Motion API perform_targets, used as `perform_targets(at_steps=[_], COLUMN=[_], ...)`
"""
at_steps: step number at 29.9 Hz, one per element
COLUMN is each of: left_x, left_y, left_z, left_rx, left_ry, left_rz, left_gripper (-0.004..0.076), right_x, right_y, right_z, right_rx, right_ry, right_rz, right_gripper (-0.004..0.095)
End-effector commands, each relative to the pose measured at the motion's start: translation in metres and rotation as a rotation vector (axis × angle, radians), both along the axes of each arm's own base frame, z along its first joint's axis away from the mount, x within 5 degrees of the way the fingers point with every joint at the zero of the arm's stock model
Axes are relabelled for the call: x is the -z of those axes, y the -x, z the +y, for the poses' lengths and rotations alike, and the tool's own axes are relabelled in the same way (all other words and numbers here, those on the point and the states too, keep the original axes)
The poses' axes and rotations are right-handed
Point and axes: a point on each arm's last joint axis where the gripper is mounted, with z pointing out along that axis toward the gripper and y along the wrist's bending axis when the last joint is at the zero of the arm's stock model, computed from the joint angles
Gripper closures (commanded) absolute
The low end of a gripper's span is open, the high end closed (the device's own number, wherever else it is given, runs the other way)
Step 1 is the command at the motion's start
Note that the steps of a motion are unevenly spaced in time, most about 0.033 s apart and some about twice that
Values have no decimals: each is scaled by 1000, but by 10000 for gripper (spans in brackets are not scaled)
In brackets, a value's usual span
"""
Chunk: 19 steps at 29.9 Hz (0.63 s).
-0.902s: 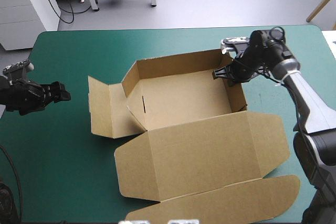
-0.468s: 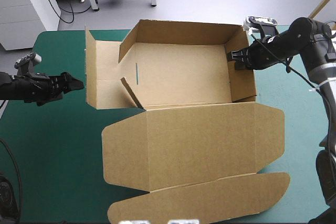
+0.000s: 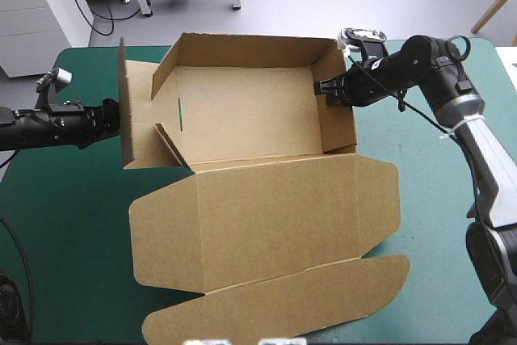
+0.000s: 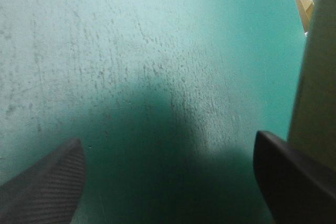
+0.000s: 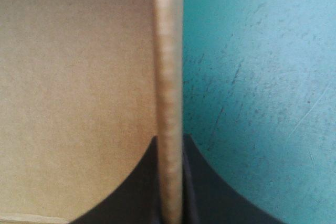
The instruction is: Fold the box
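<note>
The table (image 3: 73,224) with its teal-green cover carries the brown box (image 3: 266,216) across its middle: an open tray toward the far edge with its walls raised, a side flap standing out on the left, and the broad lid with its rounded tuck flap spread toward the near edge. The right gripper (image 3: 327,90) is clamped on the top of the tray's right wall, one black finger (image 5: 131,187) inside and one outside. The left gripper (image 3: 113,115) is spread wide over bare cover, just beside the left flap.
</note>
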Motion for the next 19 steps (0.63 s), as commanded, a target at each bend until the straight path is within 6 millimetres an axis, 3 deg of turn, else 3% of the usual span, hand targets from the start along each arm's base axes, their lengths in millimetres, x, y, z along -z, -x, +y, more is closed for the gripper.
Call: perform_targets(at_steps=[1, 10, 19], left_x=[-29, -38, -44], left_y=[16, 24, 30], left_z=[-19, -47, -52], left_rx=[93, 186, 202], left_ry=[63, 55, 49], left_rz=[-71, -101, -123], left_gripper=[105, 105, 105], right_x=[-18, 2, 19], right_y=[1, -4, -12], right_z=[10, 54, 61], right_rx=[28, -41, -28], right_ry=[-80, -95, -83], right_rz=[-78, -69, -30], right_gripper=[926, 926, 926])
